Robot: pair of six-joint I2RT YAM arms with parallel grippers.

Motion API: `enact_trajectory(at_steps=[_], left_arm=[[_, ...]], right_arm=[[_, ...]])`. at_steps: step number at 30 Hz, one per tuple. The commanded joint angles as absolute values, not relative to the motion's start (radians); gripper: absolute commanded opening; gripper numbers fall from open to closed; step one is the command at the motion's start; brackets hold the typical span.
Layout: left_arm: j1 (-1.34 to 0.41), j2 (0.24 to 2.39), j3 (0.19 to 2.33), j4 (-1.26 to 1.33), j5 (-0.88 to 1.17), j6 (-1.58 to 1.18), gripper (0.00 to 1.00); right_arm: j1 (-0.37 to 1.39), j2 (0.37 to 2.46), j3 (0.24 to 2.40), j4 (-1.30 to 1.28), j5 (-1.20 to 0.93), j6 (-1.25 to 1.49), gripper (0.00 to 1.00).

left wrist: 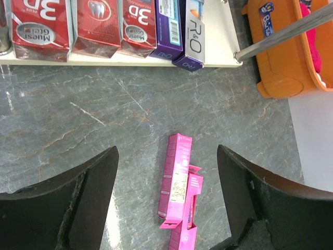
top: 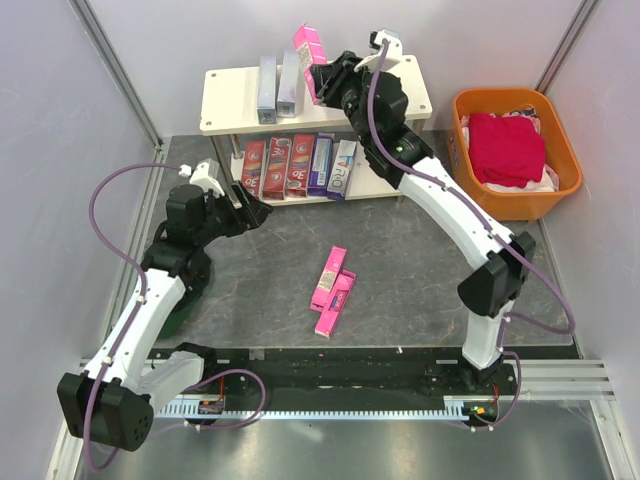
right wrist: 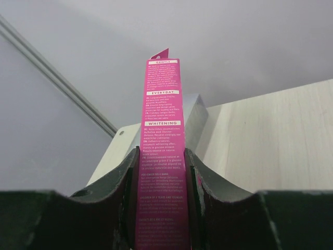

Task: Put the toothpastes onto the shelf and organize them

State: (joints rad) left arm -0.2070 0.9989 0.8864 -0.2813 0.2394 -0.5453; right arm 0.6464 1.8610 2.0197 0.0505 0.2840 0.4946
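The right gripper was clenched on a pink carton in the upper middle of the top view, over the top board of the shelf. In the right wrist view both fingers pressed the long sides of this carton, and its far end reached well beyond them. I could not tell if it touched the board. Two silver-grey cartons stood just left of it. On the lower board, three red cartons, a purple carton and a white carton formed a row. The left gripper, left of centre, was released and held nothing. Two other pink cartons lay touching on the table at the centre, apart from both grippers.
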Motion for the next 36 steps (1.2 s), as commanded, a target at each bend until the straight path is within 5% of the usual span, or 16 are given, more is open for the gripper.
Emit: enact_trajectory(at_steps=[1,15,20,23,36], left_arm=[[-0.201,0.993,0.867,-0.241,0.275,-0.541,0.83],[-0.201,0.989,0.854,-0.235,0.293,-0.548,0.82],[-0.201,0.994,0.848,-0.235,0.288,-0.546,0.82],[-0.201,0.997,0.845,-0.236,0.285,-0.546,0.82],[-0.201,0.996,0.838,-0.232,0.287,-0.543,0.82]], right_arm=[[0.637,1.934,2.15,0.035,0.36,0.557,0.21],[0.635,2.039,2.22,-0.02,0.321,0.611,0.35],[0.63,2.005,2.149,-0.006,0.301,0.609,0.72],[0.626,1.985,2.12,-0.006,0.299,0.6,0.86],[0.598,1.915,2.011,0.046,0.255,0.574,0.93]])
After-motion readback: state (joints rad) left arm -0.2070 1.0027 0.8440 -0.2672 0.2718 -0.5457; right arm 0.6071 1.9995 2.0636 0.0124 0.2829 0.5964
